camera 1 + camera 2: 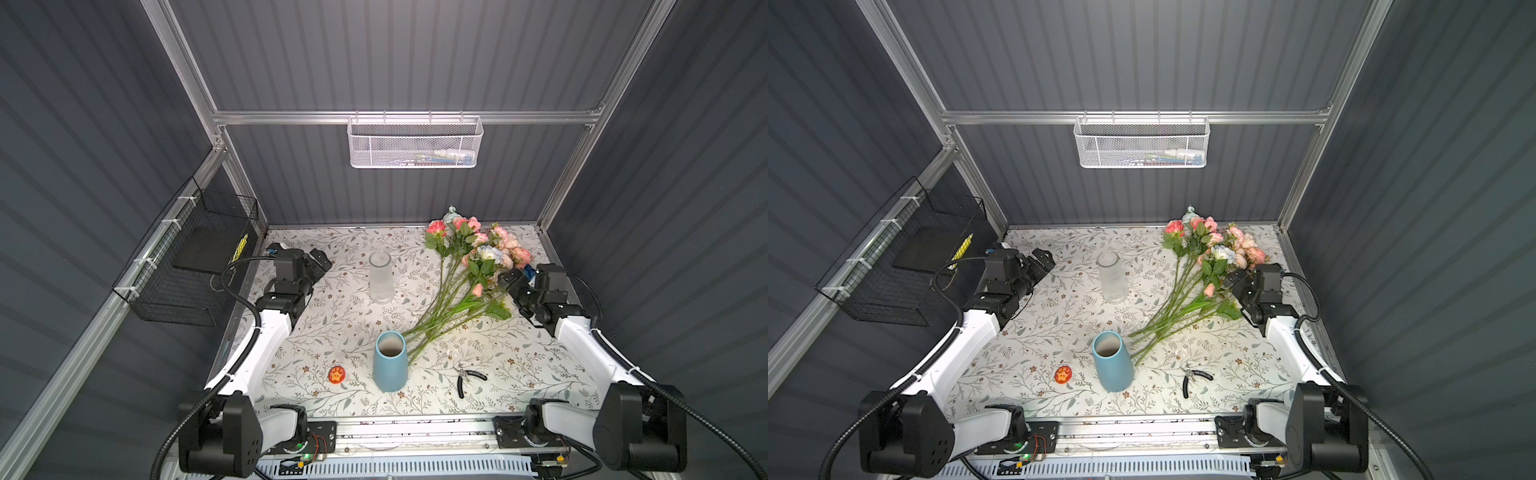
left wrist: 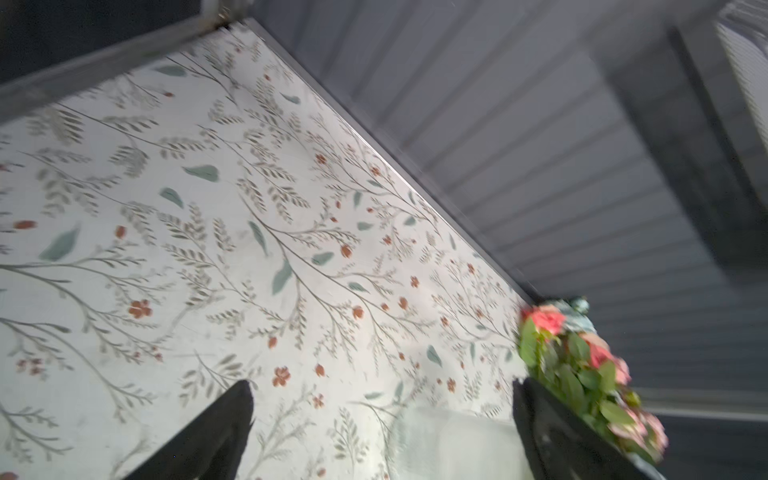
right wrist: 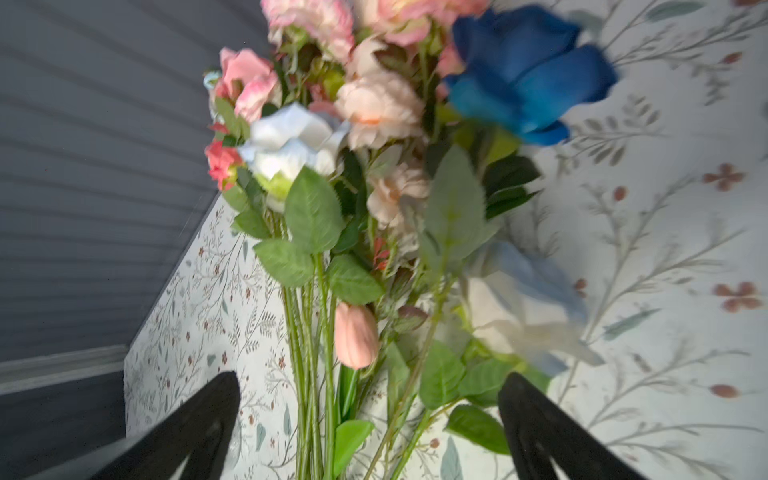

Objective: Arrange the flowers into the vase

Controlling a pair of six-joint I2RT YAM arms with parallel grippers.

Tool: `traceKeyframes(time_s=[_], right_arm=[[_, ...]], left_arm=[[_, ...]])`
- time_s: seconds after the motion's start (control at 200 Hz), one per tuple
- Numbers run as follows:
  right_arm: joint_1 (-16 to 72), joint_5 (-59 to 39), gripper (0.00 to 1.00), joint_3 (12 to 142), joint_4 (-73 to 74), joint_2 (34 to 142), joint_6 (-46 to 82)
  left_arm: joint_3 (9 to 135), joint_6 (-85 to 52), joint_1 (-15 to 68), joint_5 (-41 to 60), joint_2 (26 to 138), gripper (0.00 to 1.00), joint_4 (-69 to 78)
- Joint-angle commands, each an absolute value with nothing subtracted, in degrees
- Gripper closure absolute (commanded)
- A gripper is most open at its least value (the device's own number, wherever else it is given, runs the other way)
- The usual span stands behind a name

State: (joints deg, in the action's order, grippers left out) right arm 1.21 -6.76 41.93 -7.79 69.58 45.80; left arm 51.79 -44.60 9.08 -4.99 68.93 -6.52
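The flowers (image 1: 478,266) (image 1: 1208,266) lie in a loose bundle on the right of the table, with pink, peach and white heads at the back. Their green stems fan toward a blue vase (image 1: 390,365) (image 1: 1113,365) standing upright at front centre. A clear glass vase (image 1: 380,276) (image 1: 1112,276) stands further back. My right gripper (image 1: 509,278) (image 3: 370,376) is open beside the bundle's right edge. In the right wrist view the stems run between its fingers, ungripped, and a blue rose (image 3: 528,70) shows. My left gripper (image 1: 322,259) (image 2: 381,384) is open and empty, left of the glass vase.
Black-handled pliers (image 1: 469,378) lie right of the blue vase, and a red round badge (image 1: 336,374) lies to its left. A white mesh basket (image 1: 415,143) hangs on the back wall. A black wire basket (image 1: 195,257) hangs on the left wall.
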Motion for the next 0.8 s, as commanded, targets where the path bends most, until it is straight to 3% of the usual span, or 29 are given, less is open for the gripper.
traceKeyframes(time_s=[0.0, 0.4, 0.795], right_arm=[[7.95, -5.14, 0.01, 45.20, -13.53, 72.54, 45.37], [26.70, 7.16, 0.01, 51.06, -26.07, 83.55, 69.75], [36.69, 12.21, 0.01, 59.41, -27.44, 94.26, 74.28]], left_arm=[[49.66, -43.76, 10.86, 2.81, 65.40, 0.00, -10.60], [44.30, -44.65, 11.91, 5.12, 62.11, 0.00, -14.22], [42.29, -44.43, 11.88, 9.48, 63.80, 0.00, -11.69]])
